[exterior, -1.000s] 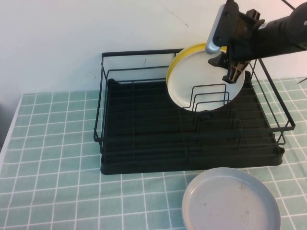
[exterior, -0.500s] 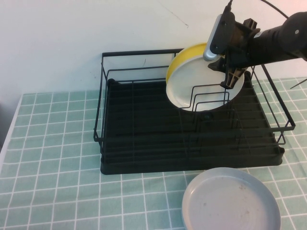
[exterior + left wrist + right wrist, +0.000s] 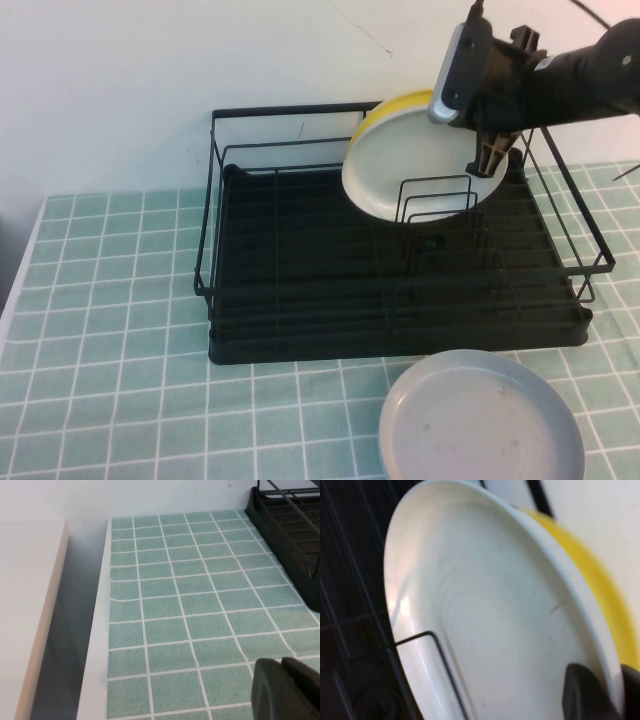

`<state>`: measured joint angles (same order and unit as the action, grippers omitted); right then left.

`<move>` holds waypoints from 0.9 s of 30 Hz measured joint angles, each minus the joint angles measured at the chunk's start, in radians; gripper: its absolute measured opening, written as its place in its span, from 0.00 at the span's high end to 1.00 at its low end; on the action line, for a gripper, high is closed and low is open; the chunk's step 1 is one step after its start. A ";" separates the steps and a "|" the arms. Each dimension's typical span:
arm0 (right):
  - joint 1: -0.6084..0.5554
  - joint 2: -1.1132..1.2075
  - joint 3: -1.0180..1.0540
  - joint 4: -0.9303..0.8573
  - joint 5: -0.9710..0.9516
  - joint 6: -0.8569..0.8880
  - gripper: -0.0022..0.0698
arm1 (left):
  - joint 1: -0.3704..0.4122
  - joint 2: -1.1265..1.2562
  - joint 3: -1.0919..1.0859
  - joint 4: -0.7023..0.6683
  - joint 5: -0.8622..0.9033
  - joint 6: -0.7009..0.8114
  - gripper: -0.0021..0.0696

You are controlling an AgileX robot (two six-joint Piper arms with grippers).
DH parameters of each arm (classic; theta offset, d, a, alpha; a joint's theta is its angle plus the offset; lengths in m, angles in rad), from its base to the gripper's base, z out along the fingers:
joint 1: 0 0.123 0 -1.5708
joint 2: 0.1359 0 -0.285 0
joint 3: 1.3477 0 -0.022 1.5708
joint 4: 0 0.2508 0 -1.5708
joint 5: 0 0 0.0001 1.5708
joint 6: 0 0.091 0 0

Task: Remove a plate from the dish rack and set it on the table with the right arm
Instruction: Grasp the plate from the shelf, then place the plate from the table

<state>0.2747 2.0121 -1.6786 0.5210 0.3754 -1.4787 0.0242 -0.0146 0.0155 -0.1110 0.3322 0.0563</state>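
Gripping the round white plate [image 3: 415, 165] at two o'clock inside the black wire dish rack [image 3: 300, 290], the right gripper [image 3: 487, 150] has not placed it on the green-tiled counter [image 3: 110, 340]. Left wrist view: left gripper [image 3: 287, 690] clamped shut, empty. Right wrist view: fingers [image 3: 582, 692] pinch the rim.

The right end effector [image 3: 488, 150] grips the upper right rim of the white plate [image 3: 405, 165], held upright over the dish rack [image 3: 300, 300]. A yellow plate [image 3: 400, 103] stands directly behind. Well below sits a grey plate [image 3: 480, 425] on the bench [image 3: 110, 400].
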 joint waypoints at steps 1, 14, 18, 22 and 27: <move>0.000 -0.015 0.000 -0.003 0.006 0.000 0.83 | 0.000 0.000 0.000 0.000 0.000 0.000 0.98; 0.000 -0.410 0.000 0.001 0.172 0.290 0.85 | 0.000 0.000 0.000 0.000 0.000 0.000 0.98; 0.000 -0.535 -0.002 -0.088 0.358 0.569 0.85 | 0.000 0.000 0.000 0.000 0.000 0.000 0.98; -0.002 -0.616 -0.007 -0.260 0.660 0.939 0.85 | 0.000 0.000 0.000 0.000 0.000 0.002 0.98; -0.020 -0.648 0.094 -0.286 0.859 1.069 0.85 | 0.000 0.000 0.000 0.000 0.000 0.002 0.98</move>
<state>0.2546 1.3637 -1.5843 0.2354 1.2347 -0.4100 0.0242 -0.0146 0.0155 -0.1110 0.3322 0.0588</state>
